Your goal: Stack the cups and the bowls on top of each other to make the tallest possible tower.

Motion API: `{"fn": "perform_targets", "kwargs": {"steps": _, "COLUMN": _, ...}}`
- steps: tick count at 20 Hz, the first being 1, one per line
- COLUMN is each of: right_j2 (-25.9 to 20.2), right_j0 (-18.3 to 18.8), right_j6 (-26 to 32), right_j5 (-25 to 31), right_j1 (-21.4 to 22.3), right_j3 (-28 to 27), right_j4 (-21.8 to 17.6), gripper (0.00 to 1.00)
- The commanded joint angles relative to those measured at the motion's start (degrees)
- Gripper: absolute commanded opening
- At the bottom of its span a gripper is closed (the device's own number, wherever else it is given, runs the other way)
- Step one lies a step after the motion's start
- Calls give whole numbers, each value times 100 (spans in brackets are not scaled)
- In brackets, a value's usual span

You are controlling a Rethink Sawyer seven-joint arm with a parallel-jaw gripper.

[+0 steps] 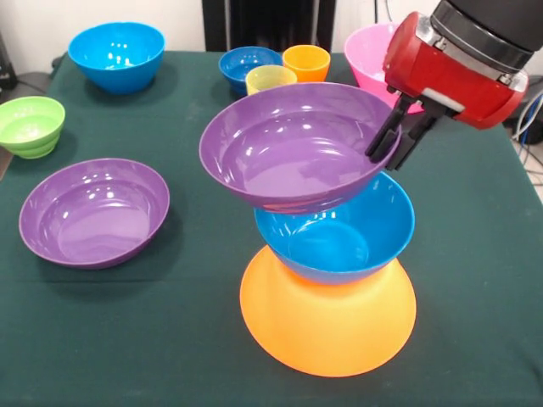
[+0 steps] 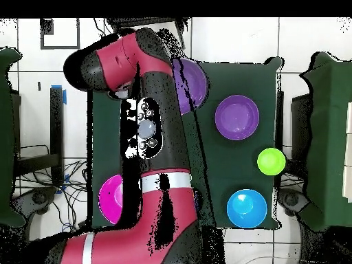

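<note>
The tower stands near the table's front: a wide yellow-orange bowl (image 1: 327,322) upside down, with a bright blue bowl (image 1: 344,242) upright on it. My gripper (image 1: 386,157) is shut on the right rim of a purple bowl (image 1: 293,148), one finger inside and one outside. The bowl sits tilted on the blue bowl, or just above it. In the overhead view my arm hides the gripper and the tower; only the held purple bowl's edge (image 2: 194,82) shows. The yellow cup (image 1: 270,80) and orange cup (image 1: 306,61) stand at the back.
A second purple bowl (image 1: 93,212) (image 2: 237,117) lies at the left. A green bowl (image 1: 30,125) (image 2: 271,161), a bright blue bowl (image 1: 116,55) (image 2: 247,207), a small dark blue bowl (image 1: 246,64) and a pink bowl (image 1: 372,55) (image 2: 110,198) stand along the back and left.
</note>
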State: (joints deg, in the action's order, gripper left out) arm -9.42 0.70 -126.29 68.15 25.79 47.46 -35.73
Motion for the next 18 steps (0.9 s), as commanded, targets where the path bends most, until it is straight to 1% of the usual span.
{"fn": "perform_targets", "kwargs": {"steps": 1, "right_j2": -233, "right_j0": 352, "right_j6": 1095, "right_j5": -894, "right_j1": 437, "right_j3": 870, "right_j4": 72, "gripper": 0}}
{"fn": "perform_targets", "kwargs": {"steps": 3, "right_j2": -228, "right_j0": 396, "right_j6": 1085, "right_j5": -839, "right_j1": 390, "right_j3": 728, "right_j4": 73, "gripper": 0}}
{"fn": "perform_targets", "kwargs": {"steps": 6, "right_j2": -302, "right_j0": 373, "right_j6": 1159, "right_j5": -724, "right_j1": 136, "right_j3": 372, "right_j4": 8, "gripper": 0}}
{"fn": "perform_targets", "kwargs": {"steps": 8, "right_j2": -343, "right_j0": 335, "right_j6": 1201, "right_j5": -615, "right_j1": 41, "right_j3": 203, "right_j4": -8, "gripper": 0}}
{"fn": "perform_targets", "kwargs": {"steps": 14, "right_j2": -401, "right_j0": 86, "right_j6": 1309, "right_j5": -41, "right_j1": -287, "right_j3": -558, "right_j4": -165, "gripper": 0}}
{"fn": "perform_targets", "kwargs": {"steps": 18, "right_j2": -385, "right_j0": -69, "right_j6": 1316, "right_j5": 422, "right_j1": -461, "right_j3": -924, "right_j4": -138, "gripper": 0}}
